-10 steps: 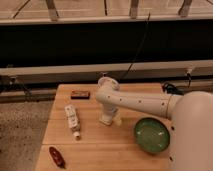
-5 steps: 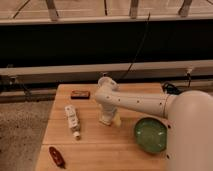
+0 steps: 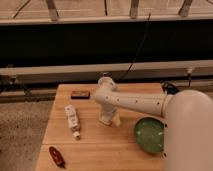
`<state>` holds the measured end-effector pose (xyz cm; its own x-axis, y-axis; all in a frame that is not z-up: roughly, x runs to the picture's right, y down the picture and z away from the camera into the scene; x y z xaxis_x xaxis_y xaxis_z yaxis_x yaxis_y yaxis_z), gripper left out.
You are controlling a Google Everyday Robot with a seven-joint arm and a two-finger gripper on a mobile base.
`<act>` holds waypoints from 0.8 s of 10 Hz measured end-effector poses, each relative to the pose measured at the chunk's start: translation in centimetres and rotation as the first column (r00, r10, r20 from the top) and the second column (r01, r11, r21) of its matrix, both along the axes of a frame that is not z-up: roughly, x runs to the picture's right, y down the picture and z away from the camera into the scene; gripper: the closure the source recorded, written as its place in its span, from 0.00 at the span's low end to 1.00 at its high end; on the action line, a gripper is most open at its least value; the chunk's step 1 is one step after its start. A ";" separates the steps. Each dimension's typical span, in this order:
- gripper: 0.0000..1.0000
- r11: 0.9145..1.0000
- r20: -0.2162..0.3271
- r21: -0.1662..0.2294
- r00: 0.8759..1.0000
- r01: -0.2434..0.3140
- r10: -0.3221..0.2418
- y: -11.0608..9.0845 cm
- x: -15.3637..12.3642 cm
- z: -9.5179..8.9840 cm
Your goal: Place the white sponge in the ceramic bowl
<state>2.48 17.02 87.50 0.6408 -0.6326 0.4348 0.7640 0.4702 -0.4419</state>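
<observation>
The white sponge (image 3: 116, 120) is a small off-white pad at the middle of the wooden table (image 3: 95, 145). My gripper (image 3: 106, 119) is down at the table top, right at the sponge, and hides part of it. The ceramic bowl (image 3: 150, 134), green, wide and shallow, sits on the table to the right of the sponge, and nothing shows inside it. My white arm reaches in from the lower right and covers the bowl's right edge.
A white labelled bottle (image 3: 73, 119) lies left of the gripper. A dark brown bar (image 3: 80, 94) lies near the table's far edge. A red object (image 3: 56, 156) lies at the front left corner. A black cable (image 3: 137, 52) hangs behind the table.
Almost nothing has changed. The gripper stays down at the sponge and the bowl has not moved.
</observation>
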 end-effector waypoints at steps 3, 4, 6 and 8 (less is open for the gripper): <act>0.20 1.000 0.003 -0.009 1.000 0.006 -0.006 0.2 -0.1 0.3; 0.20 1.000 0.003 -0.012 1.000 0.010 -0.010 0.2 -0.1 0.4; 0.20 1.000 0.005 -0.020 1.000 0.013 -0.012 0.3 -0.1 0.5; 0.20 1.000 0.006 -0.024 1.000 0.014 -0.014 0.3 0.0 0.6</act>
